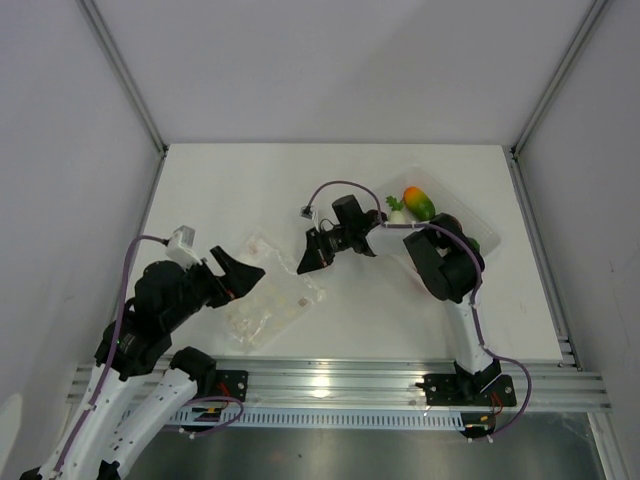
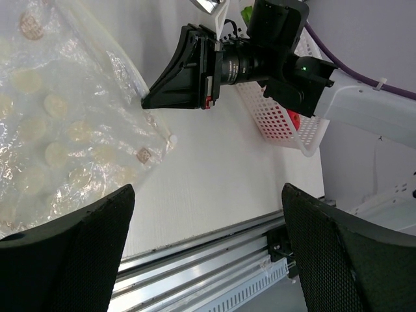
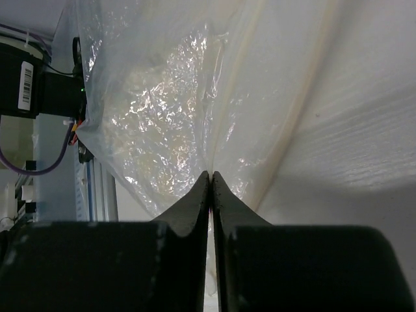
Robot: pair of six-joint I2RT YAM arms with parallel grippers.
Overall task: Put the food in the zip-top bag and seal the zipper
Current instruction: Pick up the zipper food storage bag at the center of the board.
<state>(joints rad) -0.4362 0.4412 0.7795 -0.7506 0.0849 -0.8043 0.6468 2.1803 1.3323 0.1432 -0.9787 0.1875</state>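
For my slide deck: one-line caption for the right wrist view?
Right gripper shut on the edge of a clear, crinkly plastic zip-top bag.

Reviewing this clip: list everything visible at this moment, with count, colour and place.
zip-top bag: one, clear and crinkly, on the table left of centre
basket: one, pale with perforated walls, on the table's right side
mango: one, orange-green, in the basket
white radish: one, white with a green top, in the basket beside the mango
red piece: one seen, red, inside the basket behind its wall; other contents unclear
table: one, white
rail: one, silver, along the table's near edge
left gripper: one, black, jaws open, at the bag's left side
right gripper: one, black, jaws shut on the bag's edge
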